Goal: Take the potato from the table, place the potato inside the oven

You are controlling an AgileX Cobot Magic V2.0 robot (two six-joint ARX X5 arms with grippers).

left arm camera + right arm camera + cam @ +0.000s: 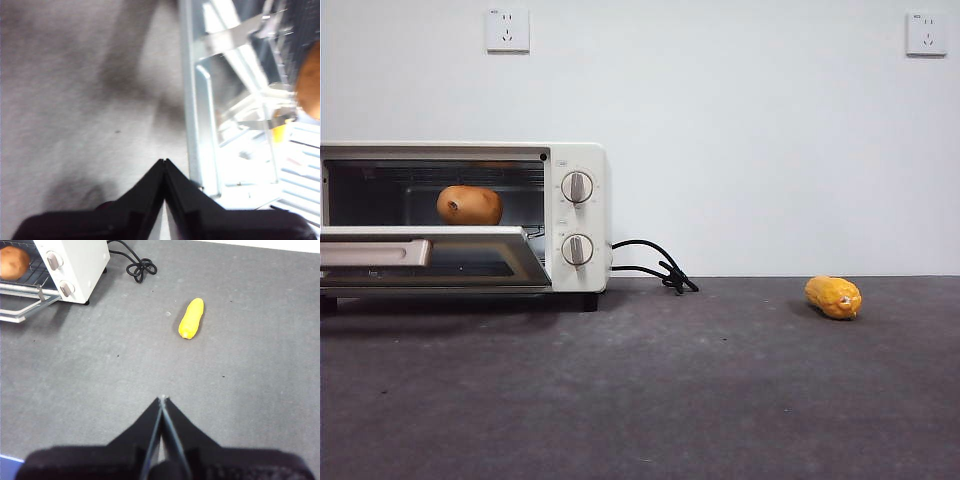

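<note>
A plain white wall with two sockets backs the dark grey tabletop (720,390), rough and matte from edge to edge. At one end stands the oven (575,215), its glass door (430,255) dropped open, its black cord (655,265) coiled beside it. The potato (469,205) already lies inside on the wire rack — we see it through the opening, clear of the door. Well apart from the oven, a yellow corn cob piece (833,296) rests alone on the tabletop.

Our left claw (165,162) hangs above the tabletop just beside the open door's edge, its jaws pressed together and holding nothing. Our right claw (162,399) hovers over bare tabletop, near neither oven nor corn, closed and empty as well.

We judge the placing done; only the door, perhaps, remains. The potato looks firm and fairly heavy for its size, with smooth skin that could slip and a rounded form that could roll on the rack — were we to take it again, we would grip across its middle, the narrow way.
</note>
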